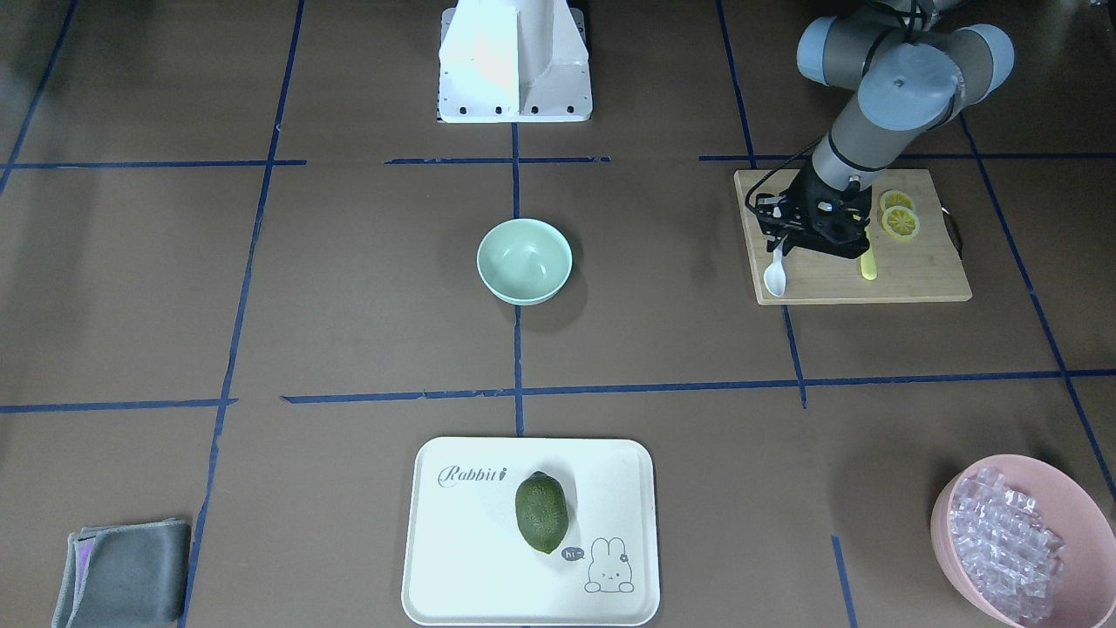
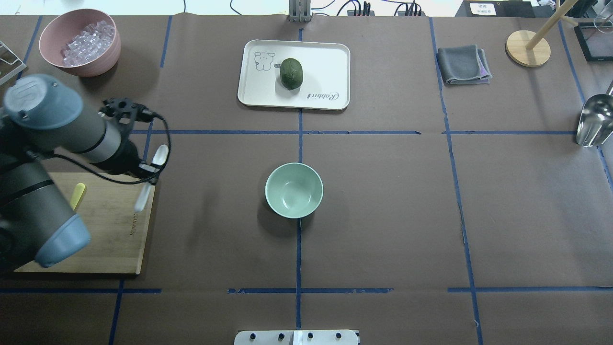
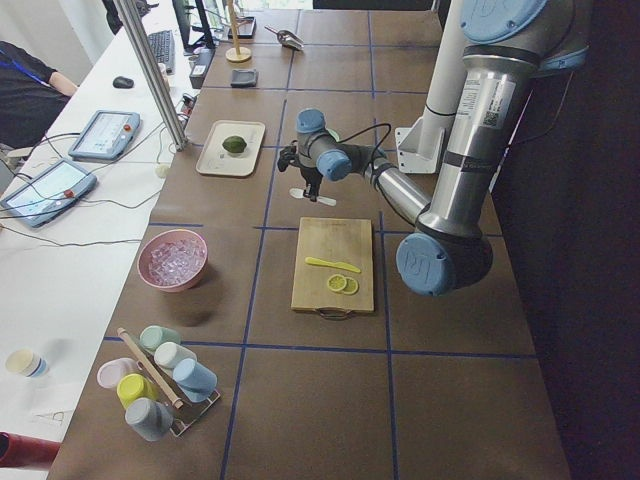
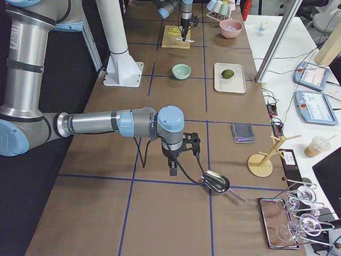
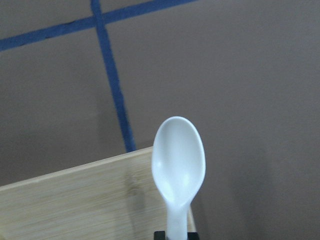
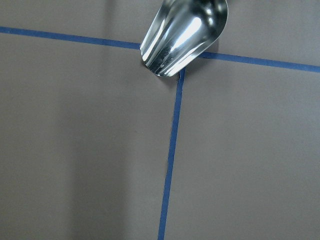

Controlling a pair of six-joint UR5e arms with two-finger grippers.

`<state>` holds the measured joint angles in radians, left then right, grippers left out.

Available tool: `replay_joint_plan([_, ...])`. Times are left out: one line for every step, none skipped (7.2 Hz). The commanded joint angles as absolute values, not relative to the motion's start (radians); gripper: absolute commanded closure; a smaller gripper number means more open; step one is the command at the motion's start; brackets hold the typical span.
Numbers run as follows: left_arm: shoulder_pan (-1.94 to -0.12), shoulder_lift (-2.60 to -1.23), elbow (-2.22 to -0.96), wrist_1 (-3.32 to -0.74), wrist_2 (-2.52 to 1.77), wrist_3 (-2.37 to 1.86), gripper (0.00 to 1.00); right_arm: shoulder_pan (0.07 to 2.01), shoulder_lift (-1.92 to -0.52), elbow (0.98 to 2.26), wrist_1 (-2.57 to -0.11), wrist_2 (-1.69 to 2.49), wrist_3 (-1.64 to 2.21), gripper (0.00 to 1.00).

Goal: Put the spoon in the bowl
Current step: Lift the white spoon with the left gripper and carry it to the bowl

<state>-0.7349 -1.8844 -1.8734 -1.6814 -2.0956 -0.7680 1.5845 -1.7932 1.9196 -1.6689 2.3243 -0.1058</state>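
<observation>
My left gripper (image 2: 149, 168) is shut on the handle of the white spoon (image 2: 161, 154), which it holds over the edge of the wooden cutting board (image 2: 105, 230). In the left wrist view the spoon's scoop (image 5: 178, 160) points away from the gripper, past the board's corner. In the front view the spoon (image 1: 774, 276) hangs below the gripper (image 1: 782, 241). The mint-green bowl (image 2: 293, 190) stands empty at the table's middle, well to the right of the spoon in the overhead view. My right gripper (image 4: 173, 166) hangs near a metal scoop; I cannot tell whether it is open or shut.
A yellow knife (image 1: 868, 264) and lemon slices (image 1: 899, 218) lie on the board. A pink bowl of ice-like pieces (image 2: 80, 42), a white tray (image 2: 325, 62) with a green fruit (image 2: 291, 73), a grey cloth (image 2: 463, 64) and the metal scoop (image 2: 594, 120) are on the table.
</observation>
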Motion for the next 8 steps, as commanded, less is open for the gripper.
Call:
replay_joint_plan([-0.671,-2.084,-1.807,-1.637,-2.091,-0.772,1.00,1.585,-1.795,1.919,-1.669,2.326,-0.106,0.00])
replay_joint_plan([-0.635,-2.194,-1.731,-1.640,-2.089,-0.782,0.99,1.585,-1.795,1.919,-1.669,2.326,-0.106,0.00])
replay_joint_plan([-0.614,-2.245,-1.689,-1.643,-2.089,-0.808,0.98,1.585,-1.796,1.917,-1.669,2.326,-0.106,0.00])
replay_joint_plan([-0.560,-2.287,-1.657,-1.644,-2.088,-0.836,0.98,1.585,-1.798,1.917,-1.669,2.327,-0.106,0.00])
replay_joint_plan([-0.551,-2.340,-1.610,-1.643,-2.088,-0.850,0.98,1.585,-1.798,1.917,-1.669,2.327,-0.106,0.00])
replay_joint_plan([-0.511,-2.370,-1.576,-1.644,-2.077,-0.876,0.96,1.583,-1.798,1.917,-1.669,2.327,-0.104,0.00])
replay_joint_plan([-0.505,-2.387,-1.560,-1.646,-2.050,-0.880,0.86,1.585,-1.798,1.917,-1.669,2.327,-0.104,0.00])
replay_joint_plan([-0.505,-2.387,-1.559,-1.646,-2.049,-0.881,0.35,1.585,-1.798,1.916,-1.669,2.327,-0.104,0.00])
